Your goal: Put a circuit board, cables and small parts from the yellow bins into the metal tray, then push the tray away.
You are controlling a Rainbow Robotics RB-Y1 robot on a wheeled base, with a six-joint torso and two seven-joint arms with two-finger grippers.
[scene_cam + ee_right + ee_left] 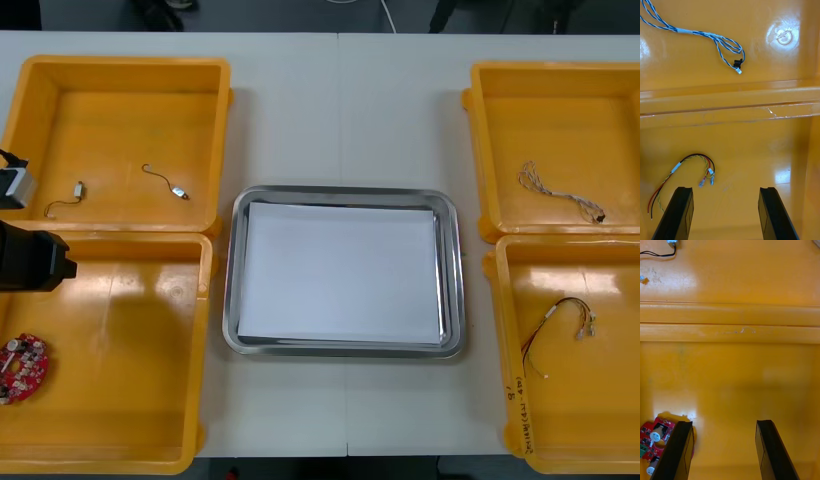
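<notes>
Two open grippers are hovering over yellow plastic bins [120,400], the right gripper [726,191] idle, the left gripper [724,425] probably needing a sideways shift onto the round red circuit board [655,438].

Yellow bins [215,150]: smooth, glossy plastic is being shown, with light being mirrored on the floors
Bin rims [767,110]: fine scratches are being shown in the gloss
Metal tray [232,300]: a polished, reflective metal rim is being shown
Tray inside [340,270]: a flat, matt white surface, like paper, is being shown
Table [340,100]: a light, smooth, matt top is being shown
Circuit board [655,435]: a red board with small plastic pieces is being shown
Twisted blue and white cable [696,33]: smooth plastic insulation is being shown
Red and yellow cable [696,155]: thin, smooth insulation is being shown
Left gripper [722,425] and right gripper [724,191]: smooth black fingers [677,213] with a dull sheen are being shown
</notes>
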